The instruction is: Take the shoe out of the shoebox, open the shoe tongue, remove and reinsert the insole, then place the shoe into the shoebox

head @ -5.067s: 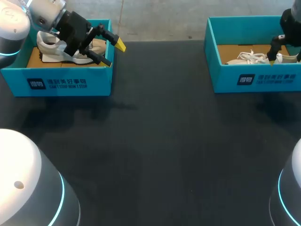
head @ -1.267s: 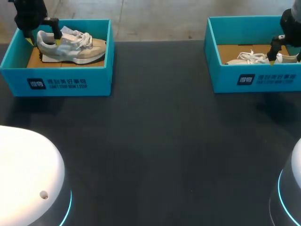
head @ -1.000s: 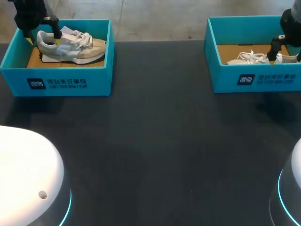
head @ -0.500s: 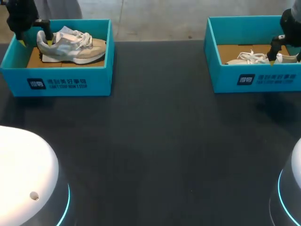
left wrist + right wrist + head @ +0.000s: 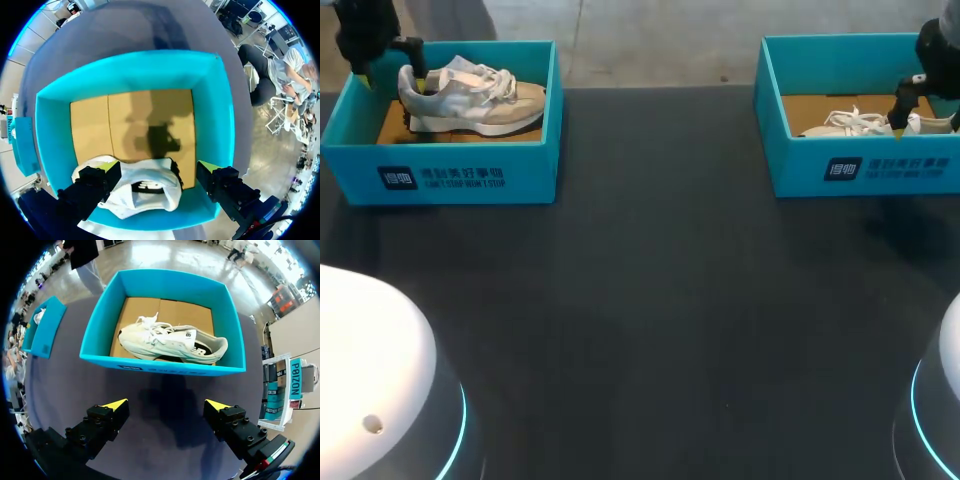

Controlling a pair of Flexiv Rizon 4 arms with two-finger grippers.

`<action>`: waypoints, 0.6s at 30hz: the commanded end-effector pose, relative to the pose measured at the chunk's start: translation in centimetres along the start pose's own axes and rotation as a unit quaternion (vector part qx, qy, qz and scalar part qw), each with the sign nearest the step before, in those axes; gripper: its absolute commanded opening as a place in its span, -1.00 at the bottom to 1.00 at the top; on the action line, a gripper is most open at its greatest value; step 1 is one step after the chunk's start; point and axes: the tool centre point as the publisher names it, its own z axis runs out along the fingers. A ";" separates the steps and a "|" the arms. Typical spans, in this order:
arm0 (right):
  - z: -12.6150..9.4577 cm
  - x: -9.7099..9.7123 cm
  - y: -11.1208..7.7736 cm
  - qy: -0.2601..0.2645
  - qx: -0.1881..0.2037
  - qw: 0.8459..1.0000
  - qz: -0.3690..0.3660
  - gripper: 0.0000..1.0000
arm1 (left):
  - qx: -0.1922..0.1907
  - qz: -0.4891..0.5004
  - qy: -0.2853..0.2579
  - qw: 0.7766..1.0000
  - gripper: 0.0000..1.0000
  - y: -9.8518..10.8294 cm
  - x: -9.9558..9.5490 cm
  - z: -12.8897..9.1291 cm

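A pale grey-and-beige shoe (image 5: 470,95) stands upright in the teal shoebox (image 5: 470,175) at the table's far left. My left gripper (image 5: 392,87) hangs open over the shoe's heel end, near the box's left wall. In the left wrist view the heel (image 5: 145,192) sits between the spread fingers of the left gripper (image 5: 157,167); one tip lies close beside the heel, the other stands apart near the box wall (image 5: 55,125). A white shoe (image 5: 170,342) lies in the right shoebox (image 5: 165,367). My right gripper (image 5: 167,404) is open and empty, held above that box's near side, and also shows in the head view (image 5: 903,118).
The two shoeboxes stand at the table's far corners, the right one (image 5: 865,165) holding the white shoe (image 5: 845,122). Dark table surface (image 5: 650,300) stretches between and in front of them. Both arm bases fill the near corners.
My left gripper has shifted left, from over the toe end to astride the heel near the box's left wall. The shoe has barely moved. The right arm has not moved.
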 end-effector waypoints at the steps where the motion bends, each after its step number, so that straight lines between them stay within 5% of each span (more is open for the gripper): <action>1: 0.0 0.0 0.0 0.000 0.000 1.000 0.000 1.00 | -0.019 0.002 0.015 1.000 1.00 1.2 0.1 0.4; 18: 0.0 0.0 0.0 0.000 0.000 1.000 0.000 1.00 | -0.027 0.015 -0.006 1.000 1.00 6.1 1.5 1.6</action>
